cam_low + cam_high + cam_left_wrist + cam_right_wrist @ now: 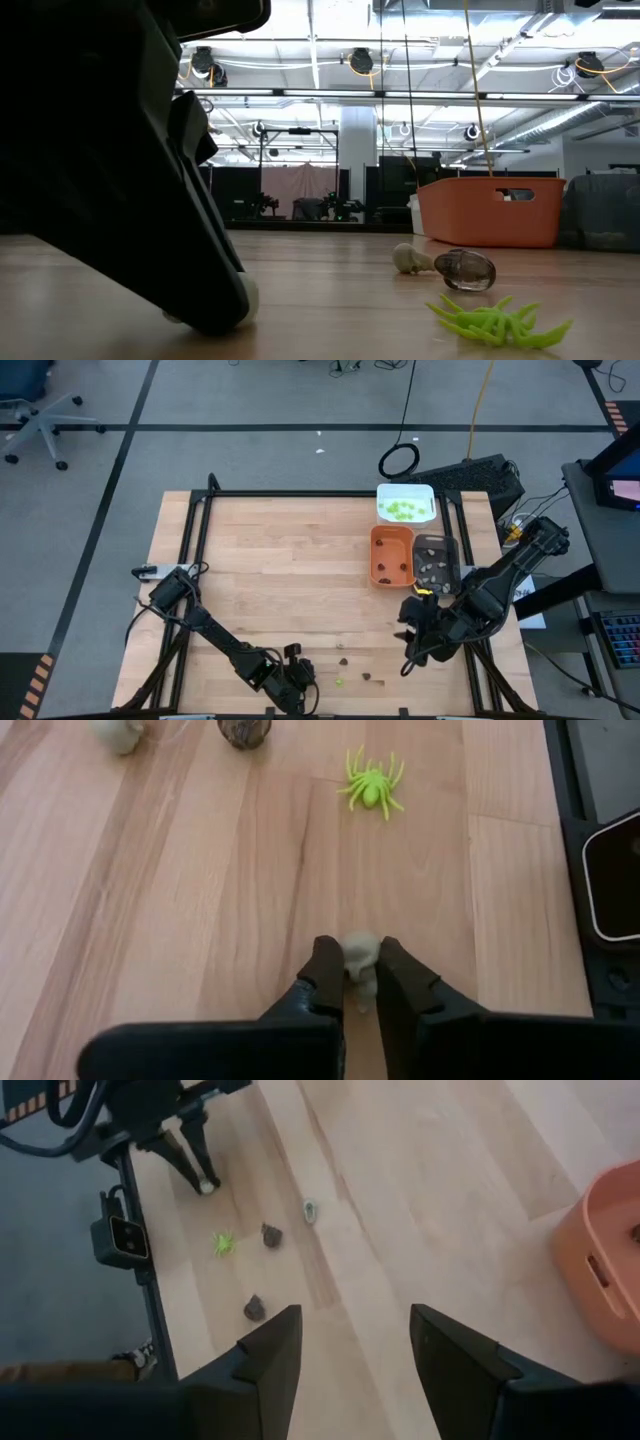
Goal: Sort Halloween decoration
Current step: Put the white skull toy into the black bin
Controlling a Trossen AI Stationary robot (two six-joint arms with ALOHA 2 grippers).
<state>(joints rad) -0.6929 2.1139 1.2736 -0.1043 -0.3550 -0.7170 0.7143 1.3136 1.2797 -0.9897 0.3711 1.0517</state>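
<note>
We see left pincer point(360, 982) clamped on pale skull piece point(359, 952), lower centre | right pincer point(348, 1342) apart, hovering | lime-green spider point(371, 787) on counter point(200, 900)

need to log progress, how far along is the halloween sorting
Well along. Done: green pieces lie in the white tray, dark ones in the orange tray, pale ones in the grey tray. In hand: the left gripper has its fingers shut on a pale piece. Left: a green spider and a few dark and pale pieces on the table. The right gripper waits open.
</note>
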